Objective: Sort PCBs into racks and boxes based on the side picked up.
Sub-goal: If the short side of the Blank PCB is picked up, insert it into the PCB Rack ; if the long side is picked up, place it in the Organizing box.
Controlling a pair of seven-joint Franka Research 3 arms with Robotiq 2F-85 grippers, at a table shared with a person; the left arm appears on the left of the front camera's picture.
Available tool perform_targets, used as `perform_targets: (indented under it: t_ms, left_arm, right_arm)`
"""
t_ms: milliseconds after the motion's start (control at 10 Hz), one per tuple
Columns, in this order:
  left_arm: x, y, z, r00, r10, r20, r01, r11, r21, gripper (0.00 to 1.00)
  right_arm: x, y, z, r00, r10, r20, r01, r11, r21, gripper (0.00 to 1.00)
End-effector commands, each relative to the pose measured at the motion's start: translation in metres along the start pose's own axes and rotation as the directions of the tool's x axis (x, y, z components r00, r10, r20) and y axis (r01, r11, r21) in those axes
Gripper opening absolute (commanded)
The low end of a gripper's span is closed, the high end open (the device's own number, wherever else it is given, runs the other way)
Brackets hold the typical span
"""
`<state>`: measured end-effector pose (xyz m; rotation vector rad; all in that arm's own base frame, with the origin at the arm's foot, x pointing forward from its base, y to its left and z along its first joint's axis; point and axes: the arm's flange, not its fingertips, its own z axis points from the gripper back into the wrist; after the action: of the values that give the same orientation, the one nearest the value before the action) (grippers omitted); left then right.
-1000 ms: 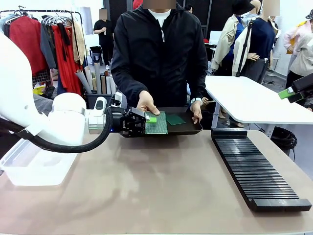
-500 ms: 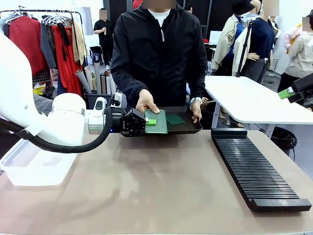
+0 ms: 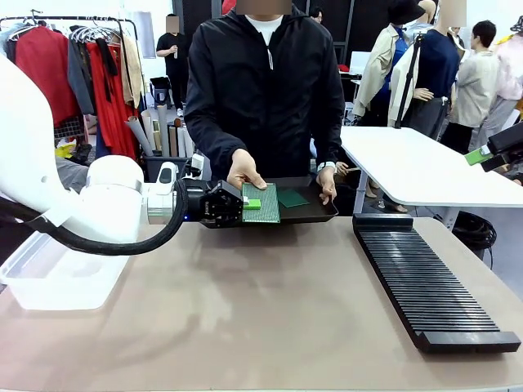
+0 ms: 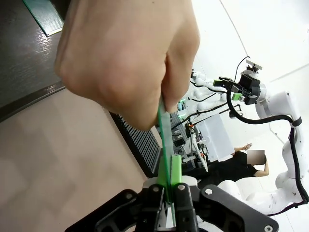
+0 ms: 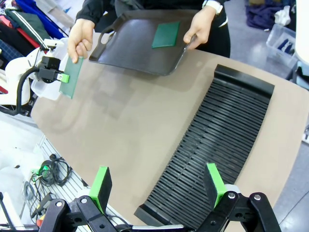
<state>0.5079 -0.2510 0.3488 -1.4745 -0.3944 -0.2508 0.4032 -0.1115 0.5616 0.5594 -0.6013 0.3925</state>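
Surface: a brown table [image 3: 245, 327] is backed by a clothes rail [image 3: 90, 37].
Left hand [image 3: 249, 203]: stretched level, clamped on a dotted PCB [image 3: 265, 204] also pinched by the person's fingers [image 3: 248, 180].
Right hand [image 5: 158, 186]: raised, spread wide.

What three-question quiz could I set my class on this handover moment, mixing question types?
1. True or false: the left end effector is shut on a PCB that the person's hand also holds.
2. How many boards lie in the black tray?
3. The rack holds: A) no boards, B) three boards, C) a full row.

Key: 1 true. 2 one, the second PCB. 3 A.
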Motion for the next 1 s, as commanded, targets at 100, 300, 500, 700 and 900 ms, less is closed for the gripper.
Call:
perform_targets:
  t_ms: [100,300,500,700,900]
  left_arm:
    - [0.0,-0.0002,-0.0001,1.0,0.0,0.0,0.0,1.0,-0.002,0.0]
    - [0.0,-0.0002,-0.0001,1.0,0.0,0.0,0.0,1.0,-0.002,0.0]
    - [0.0,-0.0002,-0.0001,1.0,0.0,0.0,0.0,1.0,-0.002,0.0]
    - [0.0,-0.0002,-0.0001,1.0,0.0,0.0,0.0,1.0,-0.002,0.0]
    - [0.0,-0.0002,-0.0001,1.0,0.0,0.0,0.0,1.0,-0.002,0.0]
  right_arm:
    - [0.0004,0.0006,0.0006,1.0,0.002,0.003,-0.002,1.0,0.003,1.0]
    - [0.0004,0.0006,0.0006,1.0,0.002,0.003,-0.002,1.0,0.003,1.0]
    - [0.0004,0.0006,0.0006,1.0,0.002,0.003,-0.002,1.0,0.003,1.0]
    - [0.0004,0.0006,0.0006,1.0,0.002,0.003,-0.002,1.0,0.003,1.0]
    - [0.0004,0.0006,0.0006,1.0,0.002,0.003,-0.002,1.0,0.003,1.0]
